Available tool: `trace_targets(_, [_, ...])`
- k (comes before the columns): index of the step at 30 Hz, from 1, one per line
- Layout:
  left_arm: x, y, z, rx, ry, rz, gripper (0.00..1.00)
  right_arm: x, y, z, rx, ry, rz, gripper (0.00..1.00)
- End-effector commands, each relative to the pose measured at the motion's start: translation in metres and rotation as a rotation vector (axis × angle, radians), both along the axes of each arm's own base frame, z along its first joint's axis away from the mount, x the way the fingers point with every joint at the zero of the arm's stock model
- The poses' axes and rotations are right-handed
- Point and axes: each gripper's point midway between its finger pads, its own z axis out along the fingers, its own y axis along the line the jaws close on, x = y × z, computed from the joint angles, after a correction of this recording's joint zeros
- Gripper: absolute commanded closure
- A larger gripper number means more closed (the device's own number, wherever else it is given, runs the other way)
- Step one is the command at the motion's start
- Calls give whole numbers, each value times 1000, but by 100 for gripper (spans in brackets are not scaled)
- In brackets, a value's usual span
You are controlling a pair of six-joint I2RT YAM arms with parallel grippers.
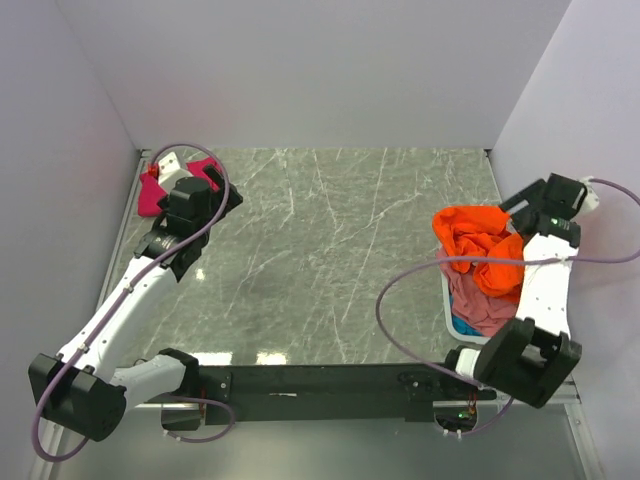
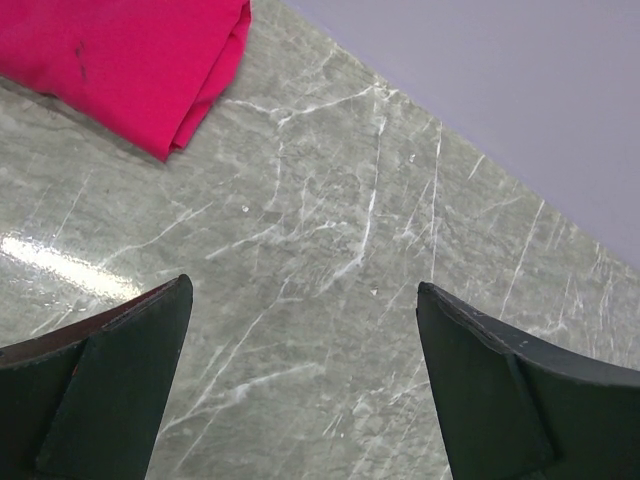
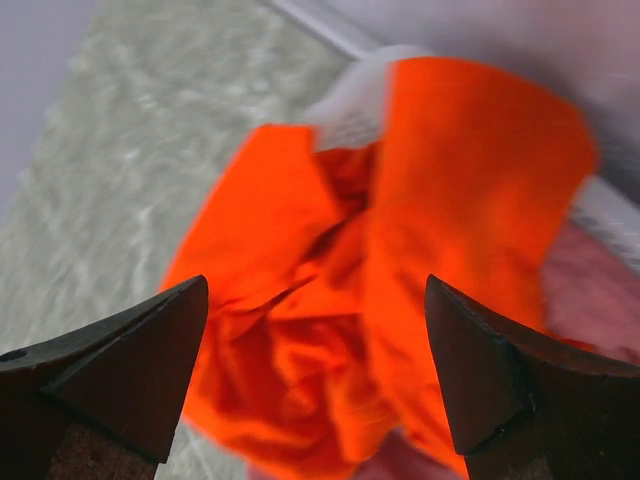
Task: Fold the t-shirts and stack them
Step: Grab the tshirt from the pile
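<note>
While the left arm hangs nearly still over its own end of the table point(image 1: 330, 230), I work on the right. The magenta t-shirt point(image 1: 150, 195) lies folded at the far left corner. My left gripper point(image 2: 302, 290) hangs over bare marble just beside it, jaws spread wide and holding nothing. I judge that shirt done and the base of the stack.

On the right, the basket point(image 1: 446, 296) sits at the table's right edge. The orange t-shirt point(image 1: 478, 240) is heaped on top, with the dusty rose t-shirt point(image 1: 485, 308) under it and a sliver of the blue t-shirt point(image 1: 465, 326) lowest. My right gripper point(image 3: 315, 285) is moving above the orange heap, jaws wide apart and touching nothing that I can see.

The step in hand, as I read it, is pulling the orange shirt out. I would come down on a raised ridge of cloth rather than into a hollow. I would pinch orange only and lift straight up until the hem clears the rim. Then I would carry it to the open middle for spreading.

The left wrist view shows the magenta shirt's layered fold edge, and the fingers the overhead view hides beneath the wrist. The overhead view alone shows the rose and blue shirts clearly. The right wrist view is blurred, giving orange creases and a faint pink.
</note>
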Motion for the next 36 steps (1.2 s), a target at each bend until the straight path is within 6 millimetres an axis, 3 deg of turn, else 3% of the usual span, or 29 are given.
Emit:
trace_targets(1, [5, -8, 3, 1, -24, -44, 1, -9, -27, -16, 19, 75, -44, 6])
trace_targets(4, [8, -13, -1, 1, -10, -64, 1, -23, -45, -45, 56, 186, -122, 11])
trace_targets(5, [9, -15, -2, -3, -7, -74, 0, -29, -45, -60, 75, 222, -131, 12])
trace_targets(9, [13, -17, -7, 2, 18, -77, 1, -34, -31, -81, 129, 215, -95, 16])
trace_targets(13, [15, -18, -11, 5, 38, -71, 1, -44, -19, -82, 140, 200, -78, 19])
trace_targets(17, [16, -14, -11, 14, 39, -51, 1, -68, -18, -76, 92, 214, -123, 19])
trace_targets(21, [16, -10, -9, 20, 35, -29, 1, -87, -8, -85, 91, 232, -126, 19])
trace_targets(26, [16, -9, -10, 24, 36, -24, 0, -94, 8, -92, 114, 198, -83, 19])
trace_targets(30, [17, -9, -12, 27, 43, -24, 0, -98, 9, -102, 124, 214, -91, 20])
trace_targets(33, [16, -8, -13, 32, 50, -17, 0, -95, 8, -107, 124, 220, -83, 35])
trace_targets(34, [16, -7, -14, 36, 51, -13, 1, -93, 8, -106, 127, 212, -79, 55])
trace_targets(36, [16, -5, -13, 39, 48, -6, 1, -86, 8, -99, 123, 178, -71, 78])
